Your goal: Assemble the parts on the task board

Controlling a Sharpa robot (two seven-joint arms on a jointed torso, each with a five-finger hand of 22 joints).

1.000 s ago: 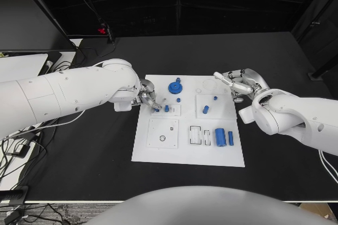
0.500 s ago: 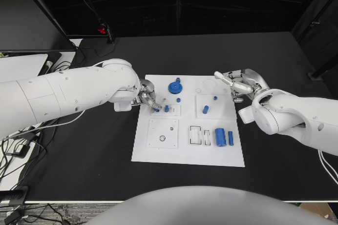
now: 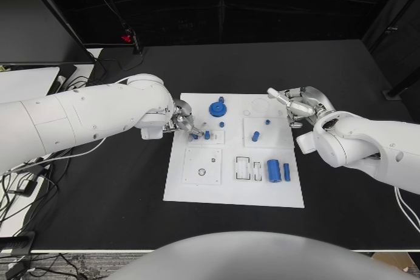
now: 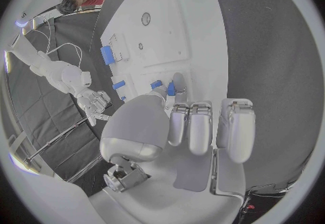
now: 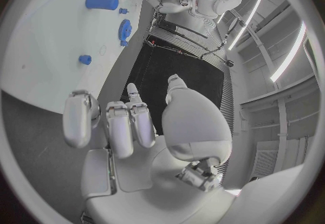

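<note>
Could easily tip or jam here: small blue plastic peg pinched at the fingertips of the silver many-fingered left hand, hovering low over the oblong white insert at the upper left of the flat white task board. Any tilt on the way down, and likely to catch the socket's edge or pop free and roll. Second short blue peg upright just beside, at three o'clock of the held one; a stray finger might knock it. In the left wrist view, thumb and one finger closing on the peg, the rest curled in side by side.

Silver right hand off the board's upper right edge, fingers spread, holding nothing. Blue toothed gear at about nine o'clock of it, well apart.
</note>
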